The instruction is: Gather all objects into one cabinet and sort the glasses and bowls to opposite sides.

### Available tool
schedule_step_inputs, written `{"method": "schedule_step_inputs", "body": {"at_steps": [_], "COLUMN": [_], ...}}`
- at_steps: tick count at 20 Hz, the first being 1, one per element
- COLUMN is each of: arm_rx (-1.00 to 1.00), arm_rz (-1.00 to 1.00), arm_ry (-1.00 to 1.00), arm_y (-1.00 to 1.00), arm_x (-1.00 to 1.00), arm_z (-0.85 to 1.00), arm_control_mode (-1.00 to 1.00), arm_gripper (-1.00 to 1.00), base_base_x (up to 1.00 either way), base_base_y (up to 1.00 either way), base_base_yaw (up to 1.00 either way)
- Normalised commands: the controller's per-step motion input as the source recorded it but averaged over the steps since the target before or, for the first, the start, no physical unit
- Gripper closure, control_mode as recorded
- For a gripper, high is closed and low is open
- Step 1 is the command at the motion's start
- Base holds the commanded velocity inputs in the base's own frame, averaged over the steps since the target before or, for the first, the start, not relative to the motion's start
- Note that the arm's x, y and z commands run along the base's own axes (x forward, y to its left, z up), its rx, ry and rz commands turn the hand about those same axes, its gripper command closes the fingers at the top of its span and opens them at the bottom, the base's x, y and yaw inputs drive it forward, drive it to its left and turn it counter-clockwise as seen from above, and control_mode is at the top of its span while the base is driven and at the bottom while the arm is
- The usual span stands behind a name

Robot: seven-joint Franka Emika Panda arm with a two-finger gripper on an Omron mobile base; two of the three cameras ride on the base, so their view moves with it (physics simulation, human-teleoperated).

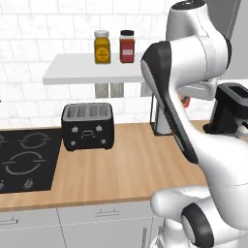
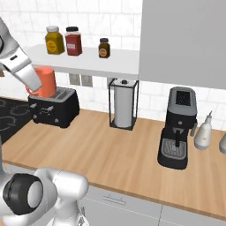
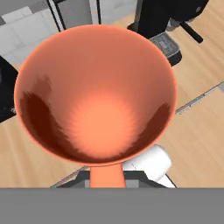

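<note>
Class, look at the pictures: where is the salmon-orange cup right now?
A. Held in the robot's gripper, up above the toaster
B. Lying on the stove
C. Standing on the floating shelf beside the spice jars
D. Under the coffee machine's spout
A: the cup sits in the gripper, raised over the toaster.

Wooden counter point(image 2: 110, 150) with toaster point(image 1: 87, 126), coffee machine point(image 2: 178, 128).

Salmon-orange cup point(image 2: 44, 81), black toaster point(image 1: 87, 126) — yellow jar point(image 1: 101, 47), red jar point(image 1: 127, 46)

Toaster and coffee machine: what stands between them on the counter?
A paper towel holder stands between the toaster and the coffee machine, in the right base view.
</note>
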Motion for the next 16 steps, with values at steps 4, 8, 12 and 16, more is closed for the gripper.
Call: {"method": "schedule_step_inputs", "body": {"at_steps": [4, 8, 12, 16], "arm_rx": [-0.1, 0.05, 0.14, 0.03], "arm_rz": [0.0, 0.06, 0.15, 0.03], "arm_ry": [-0.31, 0.12, 0.34, 0.08], "arm_y": [-0.03, -0.19, -0.07, 0.01], "arm_x": [-0.73, -0.47, -0.24, -0.23], "arm_z": [-0.44, -0.15, -0.01, -0.02], "arm_control_mode": [-1.0, -1.0, -1.0, -1.0], "arm_gripper": [1.0, 1.0, 1.0, 1.0], "base_base_x": [0.0, 0.0, 0.0, 0.0], "base_base_y": [0.0, 0.0, 0.0, 0.0], "base_base_yaw": [0.0, 0.0, 0.0, 0.0]}}
